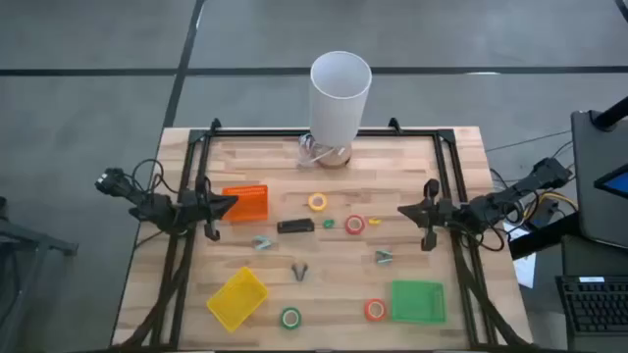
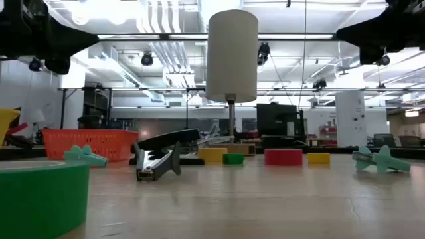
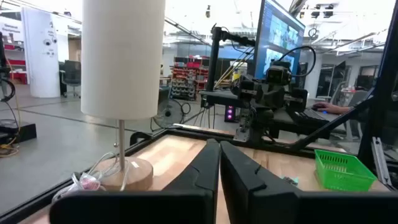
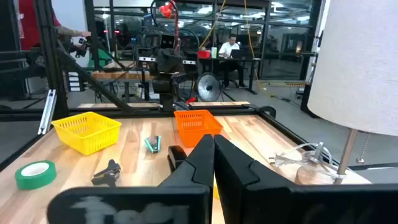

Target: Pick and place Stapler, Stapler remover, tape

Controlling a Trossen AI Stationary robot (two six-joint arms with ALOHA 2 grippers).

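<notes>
A tall white lamp (image 1: 340,93) stands at the table's far edge. Left of it and nearer, the left gripper (image 1: 224,204) hangs above the orange basket (image 1: 247,203), fingers pressed together; the right gripper (image 1: 407,210) likewise, opposite. Just in front of the lamp lie the black stapler (image 1: 295,226), then a yellow tape ring (image 1: 318,202) and a red tape ring (image 1: 354,226).

Stapler (image 1: 295,226) mid-counter (image 1: 412,162), beside a tape ring (image 1: 317,203). Lamp (image 1: 339,96) at the far edge. Trays (image 1: 418,301) toward the corners.

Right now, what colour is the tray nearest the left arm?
Orange; the tray shows best in the high view.
</notes>
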